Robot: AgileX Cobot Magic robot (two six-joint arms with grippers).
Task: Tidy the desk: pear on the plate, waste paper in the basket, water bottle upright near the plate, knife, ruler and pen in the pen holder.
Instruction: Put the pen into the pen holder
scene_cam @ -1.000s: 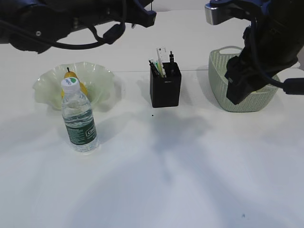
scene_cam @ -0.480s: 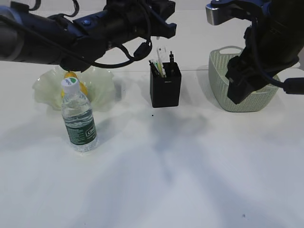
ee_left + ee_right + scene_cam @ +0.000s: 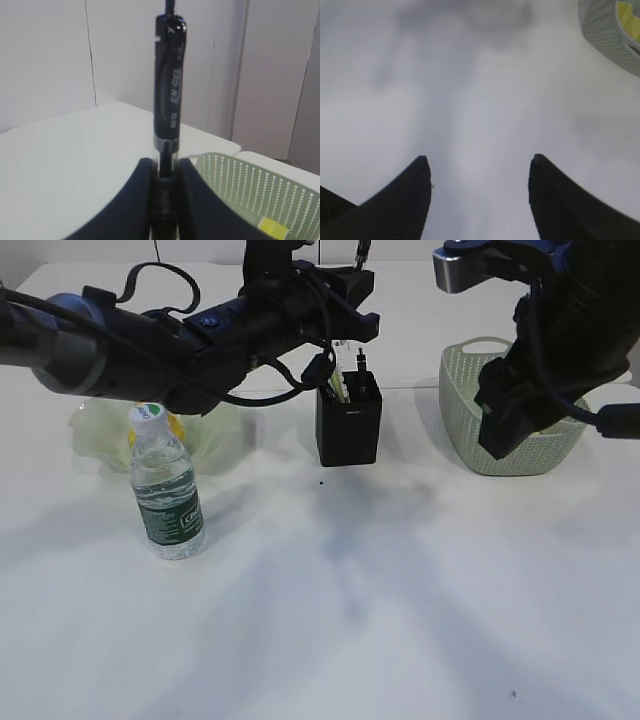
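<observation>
Left gripper [image 3: 358, 260] reaches across the exterior view, above the holder [image 3: 348, 423], clamped on a dark pen [image 3: 360, 254] that sticks up out of the frame. The holder already has a ruler [image 3: 340, 358] and other items standing in it. The bottle [image 3: 165, 487] stands upright on the desk [image 3: 330, 610] just in front of the plate [image 3: 222, 430], and a bit of yellow pear [image 3: 176, 426] shows behind the bottle's neck. The right gripper [image 3: 497, 430] hangs in front of the basket [image 3: 462, 390]; its opening is hard to judge from here.

From the left wrist, the two fingers [image 3: 134, 200] pinch the pen [image 3: 169, 95] near its lower end, barrel upright. The basket [image 3: 240, 187] lies beyond, with the yellow paper [image 3: 273, 227] inside.

From the right wrist, the fingers [image 3: 407, 200] stand wide apart, holding nothing, over bare desk [image 3: 470, 100]. The basket [image 3: 605, 32] shows at the top right, with the paper [image 3: 630, 12] in it.
</observation>
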